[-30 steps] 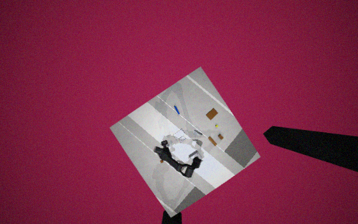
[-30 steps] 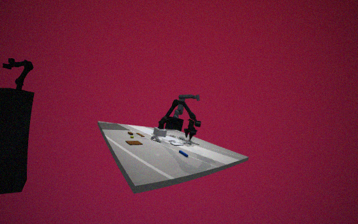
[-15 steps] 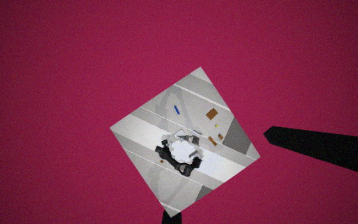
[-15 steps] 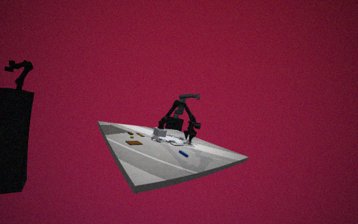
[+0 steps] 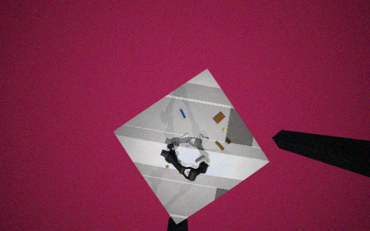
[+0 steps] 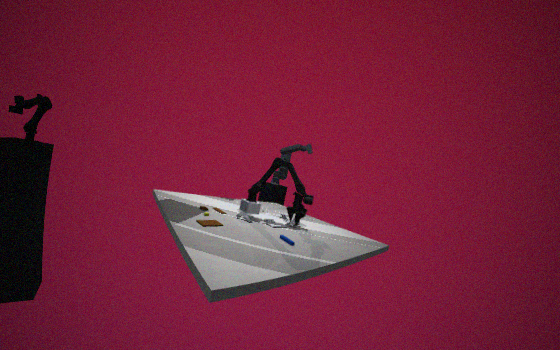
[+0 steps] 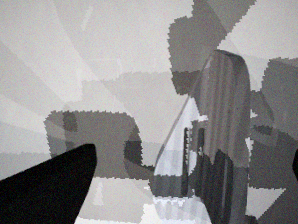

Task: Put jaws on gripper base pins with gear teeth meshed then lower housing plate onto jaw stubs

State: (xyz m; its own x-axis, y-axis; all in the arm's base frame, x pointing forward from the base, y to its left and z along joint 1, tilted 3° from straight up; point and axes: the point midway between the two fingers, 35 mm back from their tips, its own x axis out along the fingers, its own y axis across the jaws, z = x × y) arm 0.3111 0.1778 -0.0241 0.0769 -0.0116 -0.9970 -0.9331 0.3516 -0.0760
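My gripper (image 6: 296, 224) (image 7: 194, 156) is open, low over the table. In the wrist view its black fingers stand at the left and right edges. A pale grey, ribbed part (image 7: 225, 105), which looks like a jaw, lies between them lengthwise, with two dark slots and nothing gripped. Thin pale outlined parts (image 5: 187, 140) (image 6: 276, 223) lie beside the gripper, and another small grey part (image 5: 203, 136) (image 6: 244, 218) lies apart from them. I cannot tell the gripper base, the other jaw and the housing plate apart. Pins and meshing are too small to see.
A grey block (image 5: 200, 159) (image 6: 250, 207) stands by the arm. A blue bar (image 5: 182, 113) (image 6: 287, 240), a brown plate (image 5: 219, 117) (image 6: 209, 223), a brown bar (image 5: 219, 145) (image 6: 219, 211) and a yellow piece (image 5: 224, 130) (image 6: 206, 214) lie around. Strong shadows cross the table.
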